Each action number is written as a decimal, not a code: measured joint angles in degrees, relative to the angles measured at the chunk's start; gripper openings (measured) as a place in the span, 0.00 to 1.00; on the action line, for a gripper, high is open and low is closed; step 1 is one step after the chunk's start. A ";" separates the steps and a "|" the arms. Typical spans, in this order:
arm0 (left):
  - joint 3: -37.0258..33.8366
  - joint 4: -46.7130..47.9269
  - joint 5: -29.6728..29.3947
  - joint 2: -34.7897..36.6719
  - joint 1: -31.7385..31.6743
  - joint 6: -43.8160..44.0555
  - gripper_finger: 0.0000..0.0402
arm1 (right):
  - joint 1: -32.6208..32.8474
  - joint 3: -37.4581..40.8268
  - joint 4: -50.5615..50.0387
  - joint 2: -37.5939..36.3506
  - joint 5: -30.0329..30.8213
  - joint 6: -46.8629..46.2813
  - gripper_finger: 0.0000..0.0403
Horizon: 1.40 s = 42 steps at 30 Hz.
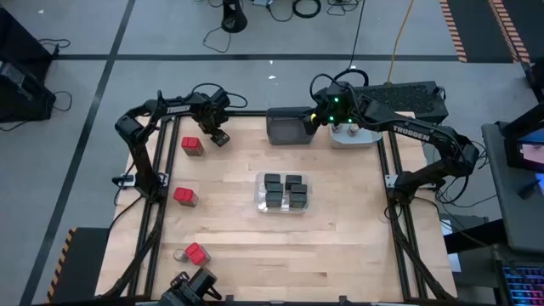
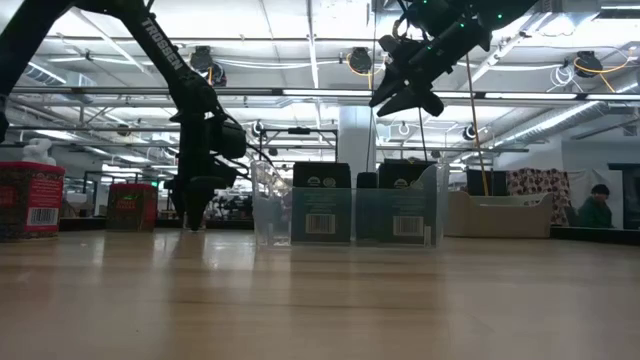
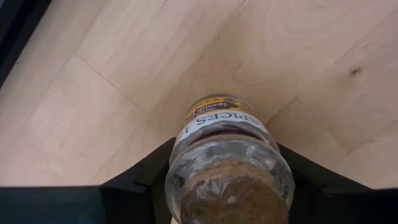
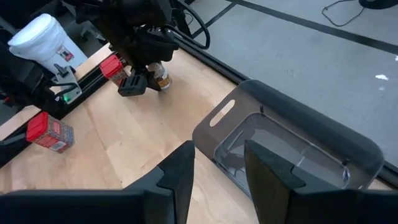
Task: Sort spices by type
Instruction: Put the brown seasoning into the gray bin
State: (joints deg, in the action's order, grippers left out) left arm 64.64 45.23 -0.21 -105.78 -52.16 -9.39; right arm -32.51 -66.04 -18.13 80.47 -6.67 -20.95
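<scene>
While the left gripper (image 1: 220,136) stands low at the far left part of the wooden table (image 1: 340,238), its fingers (image 3: 140,177) sit on either side of a small round glass spice jar (image 3: 227,165) with a tan lid, standing upright on the wood; whether they press the glass or only flank it I cannot tell; in the right wrist view the same jar (image 4: 161,76) shows just under that gripper (image 4: 138,83). The right gripper (image 1: 327,117) hangs high over the far edge, above a dark grey bin (image 1: 289,126), its fingers (image 4: 180,174) apart with nothing between them; a light grey bin (image 1: 355,136) lies just beside it. A clear bin (image 1: 284,192) at the table's middle holds six black boxy spice containers (image 1: 285,189). Three red-topped boxy containers lie along the left side: one (image 1: 192,147) near the left gripper, one (image 1: 184,196) midway, one (image 1: 197,252) near the front edge, touching another small jar (image 1: 181,253).
</scene>
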 joint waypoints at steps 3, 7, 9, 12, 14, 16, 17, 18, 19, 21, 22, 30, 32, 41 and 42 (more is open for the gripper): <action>0.00 -0.16 0.15 0.02 0.03 0.00 0.49 | 0.02 0.00 0.00 -0.02 -1.21 -0.91 0.30; 0.00 -1.36 0.46 0.02 0.04 0.00 0.50 | 0.95 0.00 -0.09 -0.02 -1.21 -0.94 0.30; 0.00 -2.14 1.09 0.02 0.04 0.00 0.50 | 1.63 0.00 -0.10 -0.02 -1.23 -0.94 0.30; 0.00 -3.93 1.81 0.02 0.04 0.00 0.50 | 2.82 0.00 -0.13 -0.02 -1.21 -0.94 0.30; 0.00 -5.00 2.04 0.02 0.04 -0.02 0.50 | 3.53 0.00 -0.13 -0.02 -1.21 -0.94 0.30; -0.02 -5.95 2.65 0.02 0.04 -0.41 0.50 | 4.09 0.00 -0.13 -0.02 -1.21 -0.94 0.30; -0.02 -6.40 3.51 0.02 0.05 -1.08 0.50 | 4.34 0.00 -0.14 -0.04 -1.19 -0.94 0.30; -0.02 -6.54 4.36 0.02 0.07 -1.63 0.49 | 4.56 0.00 -0.15 -0.04 -1.17 -0.94 0.30; -0.02 -6.56 4.93 0.02 0.15 -1.89 0.49 | 4.74 0.00 -0.15 -0.04 -1.12 -0.94 0.30; -0.02 -6.85 5.44 0.02 0.31 -1.99 0.49 | 5.04 0.00 -0.15 -0.04 -0.90 -0.94 0.30; -0.02 -7.09 5.74 0.02 0.41 -2.03 0.49 | 5.14 0.00 -0.15 -0.04 -0.90 -0.94 0.30; -0.02 -6.61 7.02 0.02 1.49 -4.68 0.49 | 5.27 0.01 -0.17 -0.04 -0.85 -2.40 0.30; -0.04 -5.51 9.25 0.39 1.88 -5.75 0.49 | 5.27 0.02 -0.17 -0.04 -0.86 -2.40 0.30; -0.02 -4.44 22.25 7.30 5.51 -7.17 0.49 | 7.70 0.02 -0.12 -0.04 -1.19 -0.42 0.30; -0.02 -4.62 24.23 8.61 5.99 -7.47 0.49 | 8.09 0.02 0.00 0.01 -1.19 0.36 0.30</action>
State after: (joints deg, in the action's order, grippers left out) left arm 64.62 40.61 24.02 -97.17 -46.17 -16.86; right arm -24.42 -66.02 -18.13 80.47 -7.86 -20.60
